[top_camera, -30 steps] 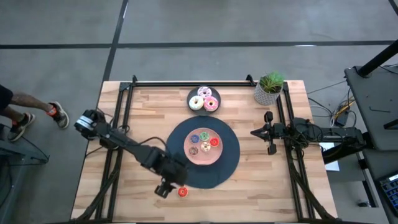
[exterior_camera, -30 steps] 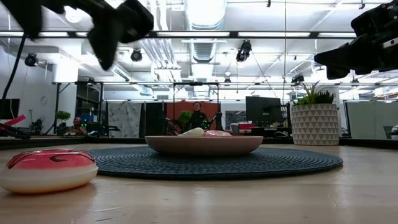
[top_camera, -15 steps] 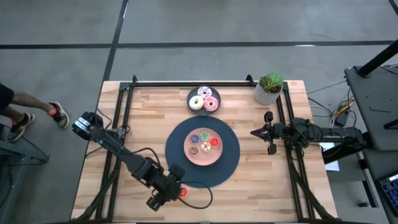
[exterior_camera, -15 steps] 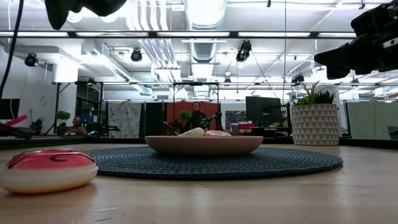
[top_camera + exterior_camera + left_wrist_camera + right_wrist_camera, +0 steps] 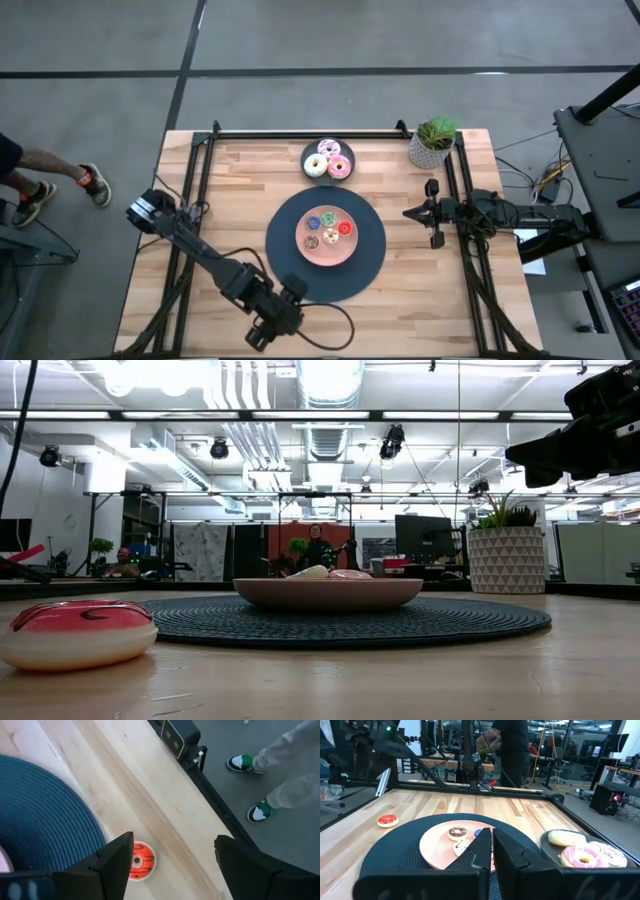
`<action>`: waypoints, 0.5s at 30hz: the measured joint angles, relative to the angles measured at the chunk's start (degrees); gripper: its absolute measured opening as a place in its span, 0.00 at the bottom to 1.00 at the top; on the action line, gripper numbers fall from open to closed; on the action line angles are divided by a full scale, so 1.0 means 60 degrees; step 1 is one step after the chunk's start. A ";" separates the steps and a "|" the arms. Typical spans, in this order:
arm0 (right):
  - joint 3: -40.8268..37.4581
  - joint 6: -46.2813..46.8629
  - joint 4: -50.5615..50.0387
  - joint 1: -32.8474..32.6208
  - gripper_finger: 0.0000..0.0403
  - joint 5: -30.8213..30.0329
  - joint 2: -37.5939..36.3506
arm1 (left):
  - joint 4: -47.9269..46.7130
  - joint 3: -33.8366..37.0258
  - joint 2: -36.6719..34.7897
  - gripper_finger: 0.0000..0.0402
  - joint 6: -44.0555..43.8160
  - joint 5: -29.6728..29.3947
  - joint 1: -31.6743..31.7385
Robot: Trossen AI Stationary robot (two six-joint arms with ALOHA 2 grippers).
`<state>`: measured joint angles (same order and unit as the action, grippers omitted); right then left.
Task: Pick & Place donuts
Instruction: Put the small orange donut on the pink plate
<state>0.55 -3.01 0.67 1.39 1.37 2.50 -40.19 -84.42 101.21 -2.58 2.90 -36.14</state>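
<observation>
The left claw (image 5: 167, 865) had moved farther toward the near edge of the surface (image 5: 420, 300) than half a second before, fingers spread wide and holding nothing. It hung above the red donut (image 5: 138, 861), which lay on bare wood just beside the dark mat (image 5: 370, 262). In the high view the arm now covered that donut. The right claw (image 5: 492, 851) stayed pinched together at the right side, unmoved.

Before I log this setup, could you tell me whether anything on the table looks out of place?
One red donut lies alone on the bare wood near the table's front edge, off the dark round mat, while the other small donuts sit on the pink plate. The open left tool hovers over it. Nothing looks spilled or damaged.
</observation>
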 joint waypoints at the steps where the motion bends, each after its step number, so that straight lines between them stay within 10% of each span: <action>1: -0.0002 0.0000 -0.0004 0.0000 0.02 0.0002 0.0000 | -0.0020 -0.0047 0.0063 0.62 0.0024 -0.0005 -0.0024; 15: 0.0001 0.0000 0.0000 0.0003 0.02 0.0000 0.0000 | -0.0130 0.0039 0.0842 0.62 0.0141 -0.1156 -0.0245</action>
<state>0.56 -3.01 0.66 1.41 1.37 2.50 -40.97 -84.18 106.26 -1.74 -4.03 -37.60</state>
